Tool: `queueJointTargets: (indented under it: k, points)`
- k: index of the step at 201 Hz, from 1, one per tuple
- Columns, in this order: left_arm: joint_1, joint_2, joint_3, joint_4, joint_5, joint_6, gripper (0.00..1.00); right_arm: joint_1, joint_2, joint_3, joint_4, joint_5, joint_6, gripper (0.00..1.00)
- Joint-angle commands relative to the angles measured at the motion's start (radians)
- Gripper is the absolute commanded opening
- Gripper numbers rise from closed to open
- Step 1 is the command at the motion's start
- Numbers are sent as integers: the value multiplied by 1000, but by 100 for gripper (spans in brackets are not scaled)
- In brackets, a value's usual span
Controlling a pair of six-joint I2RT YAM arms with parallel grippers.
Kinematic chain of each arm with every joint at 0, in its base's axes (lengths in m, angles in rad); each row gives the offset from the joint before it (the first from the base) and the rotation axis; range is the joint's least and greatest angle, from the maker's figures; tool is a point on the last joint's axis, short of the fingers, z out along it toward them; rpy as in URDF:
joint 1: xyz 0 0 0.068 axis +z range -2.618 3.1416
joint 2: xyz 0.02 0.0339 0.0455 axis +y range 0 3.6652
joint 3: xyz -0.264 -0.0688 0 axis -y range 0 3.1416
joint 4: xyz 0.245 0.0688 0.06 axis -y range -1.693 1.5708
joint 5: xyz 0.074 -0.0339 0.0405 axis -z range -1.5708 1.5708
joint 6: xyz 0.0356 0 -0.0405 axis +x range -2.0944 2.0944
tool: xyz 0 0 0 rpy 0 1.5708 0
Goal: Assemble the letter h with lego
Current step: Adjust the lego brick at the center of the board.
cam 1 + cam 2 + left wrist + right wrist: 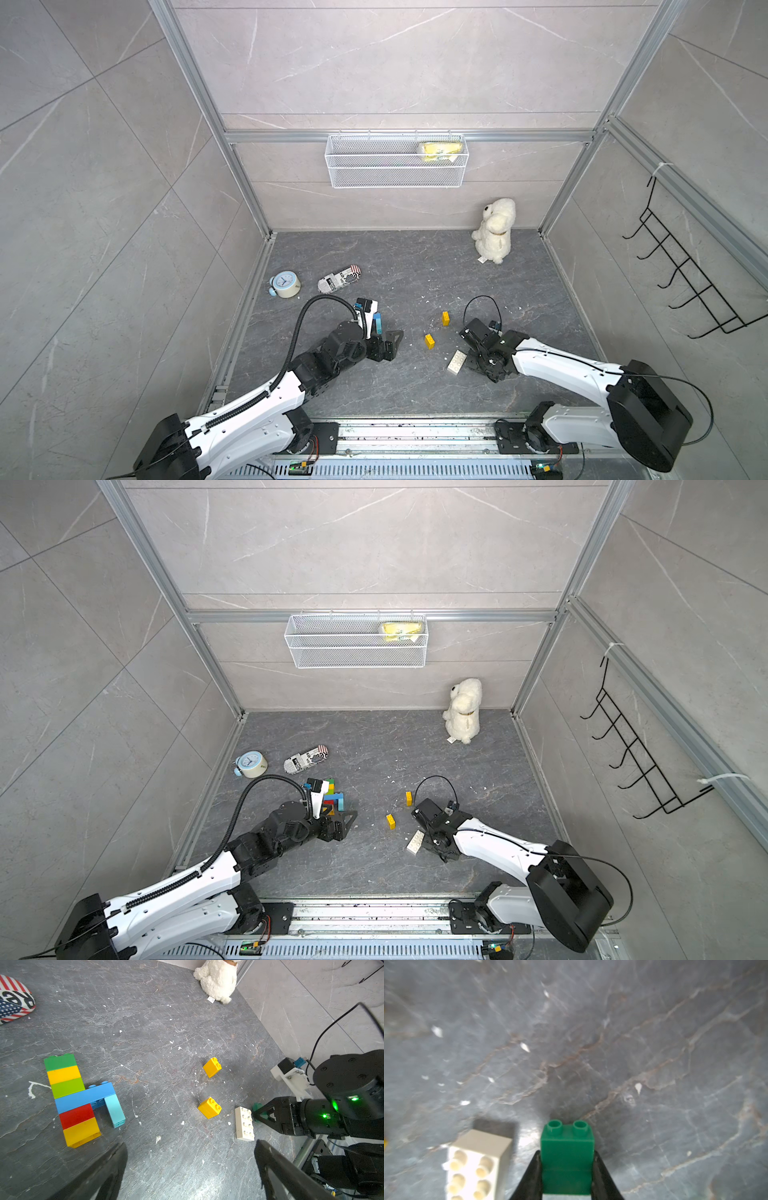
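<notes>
Jaws of the right pincer point(566, 1155) are clamped on a dark green brick point(566, 1140), white brick point(475, 1157) lying just beside it. Left pincer point(189, 1145) gapes wide, colourful lego stack point(79, 1097) near it, two yellow bricks point(212, 1067) point(209, 1107) between both pincers.

white-shelled arms point(257, 411), black joints point(345, 345), black left pincer point(190, 1145), ribbed black cable point(297, 332), perhaps green status lights point(334, 1104).
</notes>
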Motion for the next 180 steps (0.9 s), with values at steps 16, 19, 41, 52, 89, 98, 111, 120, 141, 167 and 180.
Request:
queueJointTargets:
  k: [16,19,41,52,89,98,111,120,141,167,180]
  points:
    - [5,58,83,17,128,35,96,41,-195,19,125,33,-237,13]
    - [5,65,91,10,137,32,96,44,-209,15,149,15,-263,11]
    - [6,120,179,-58,206,-12,91,78,-273,-2,329,-125,-442,4]
    - [13,143,222,-95,226,-58,91,103,-284,-14,421,-172,-538,6]
    - [108,228,331,-159,382,-285,87,136,-237,-63,715,-360,-706,7]
    - [116,256,352,-155,435,-322,85,140,-218,-71,763,-391,-734,6]
    - [115,298,387,-164,478,-345,82,144,-205,-91,825,-421,-762,5]
    - [116,327,407,-170,504,-357,80,143,-207,-112,874,-441,-776,5]
    - [115,383,427,-180,512,-388,72,145,-223,-167,963,-471,-812,6]
    - [88,436,439,-139,543,-428,65,144,-225,-202,997,-459,-836,7]
    - [61,459,456,-146,540,-428,65,144,-220,-212,1024,-459,-834,7]
